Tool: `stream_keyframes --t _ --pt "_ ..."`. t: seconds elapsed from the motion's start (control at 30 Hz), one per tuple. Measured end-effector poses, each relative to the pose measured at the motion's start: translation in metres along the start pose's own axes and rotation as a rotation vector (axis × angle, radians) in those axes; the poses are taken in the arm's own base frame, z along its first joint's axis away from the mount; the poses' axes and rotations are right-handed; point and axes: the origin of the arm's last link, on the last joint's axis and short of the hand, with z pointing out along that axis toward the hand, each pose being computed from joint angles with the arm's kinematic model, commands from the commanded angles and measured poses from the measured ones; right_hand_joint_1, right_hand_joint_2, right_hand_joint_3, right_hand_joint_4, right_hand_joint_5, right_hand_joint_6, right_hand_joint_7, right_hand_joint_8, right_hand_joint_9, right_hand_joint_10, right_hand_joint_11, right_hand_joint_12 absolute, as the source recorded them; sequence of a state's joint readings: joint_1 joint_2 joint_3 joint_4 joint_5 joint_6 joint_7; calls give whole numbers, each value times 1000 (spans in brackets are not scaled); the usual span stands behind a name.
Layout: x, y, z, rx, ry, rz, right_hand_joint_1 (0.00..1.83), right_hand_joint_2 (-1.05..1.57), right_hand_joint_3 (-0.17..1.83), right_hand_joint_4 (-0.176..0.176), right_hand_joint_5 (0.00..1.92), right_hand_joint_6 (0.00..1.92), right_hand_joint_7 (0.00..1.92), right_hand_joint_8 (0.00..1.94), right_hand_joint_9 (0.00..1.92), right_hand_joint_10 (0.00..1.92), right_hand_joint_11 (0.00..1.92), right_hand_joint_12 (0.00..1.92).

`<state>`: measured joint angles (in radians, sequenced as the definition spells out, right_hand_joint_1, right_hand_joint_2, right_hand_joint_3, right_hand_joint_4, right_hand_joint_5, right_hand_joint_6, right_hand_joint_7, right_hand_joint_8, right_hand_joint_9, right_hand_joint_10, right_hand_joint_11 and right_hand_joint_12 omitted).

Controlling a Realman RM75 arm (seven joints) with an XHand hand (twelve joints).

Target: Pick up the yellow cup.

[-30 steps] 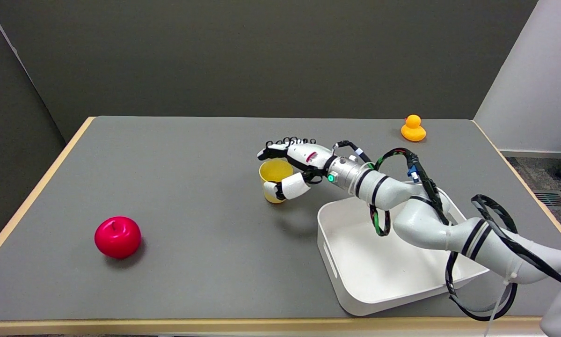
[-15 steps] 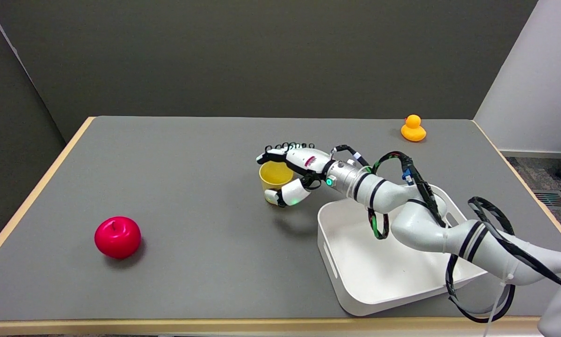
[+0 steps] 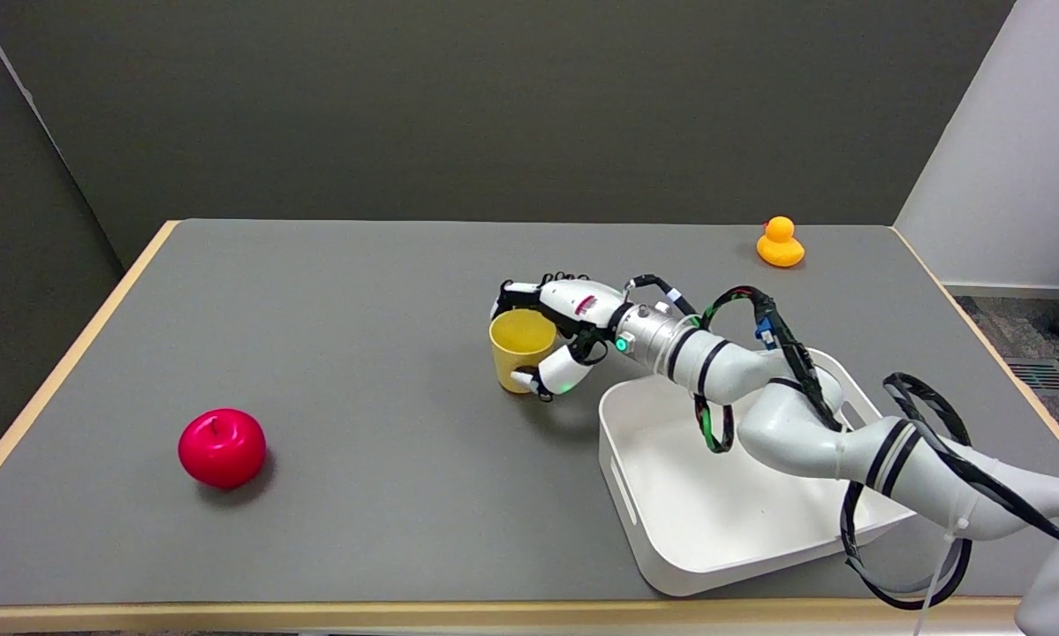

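Two risks seem most likely to us from this position. First, the cup (image 3: 520, 349) can slip or tip when we lift, because the hand (image 3: 557, 336) touches it only on a few places: the fingers (image 3: 516, 291) curl over the far side of the rim, and the thumb (image 3: 547, 375) presses low on the near side wall. These two contacts are at different heights, so we judge that a squeeze could rotate the cup instead of holding it. The plastic looks smooth, which would make sliding easier. Second, the tray (image 3: 622, 495) stands just to the right of the cup, and our forearm passes over its corner; a careless lift toward the right could knock the tray's wall.

We describe the hand as grasping the cup, wrapped around its right side, though we cannot tell how firm the contact is at the far side, because the cup hides the fingertips there.

The cup is yellow, upright and open at the top, with a plain round rim and no handle that we can see. Inside it looks empty. It seems to stand on the table (image 3: 361, 291), left of the tray and touching nothing but the hand; its shadow falls close under it, so we think it is not yet lifted.
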<state>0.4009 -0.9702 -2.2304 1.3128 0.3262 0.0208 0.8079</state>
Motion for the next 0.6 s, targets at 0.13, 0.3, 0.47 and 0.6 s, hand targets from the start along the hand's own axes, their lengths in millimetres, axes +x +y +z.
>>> stream_keyframes --t 0.13,0.3,0.47,0.6 --pt "0 0 0 0 -1 -2 1158 1161 283 -119 517 1584 809 1446 765 1442 636 1921" --pt "4 -2 1 13 18 -4 1165 1132 327 -119 541 1549 818 1465 778 1505 630 1921" --pt "15 -3 1 28 57 -4 1166 1123 334 -112 557 1535 825 1456 778 1536 670 1921" --pt "28 -5 0 39 102 -8 1176 1140 288 -133 556 1515 835 1444 799 1486 693 1921"
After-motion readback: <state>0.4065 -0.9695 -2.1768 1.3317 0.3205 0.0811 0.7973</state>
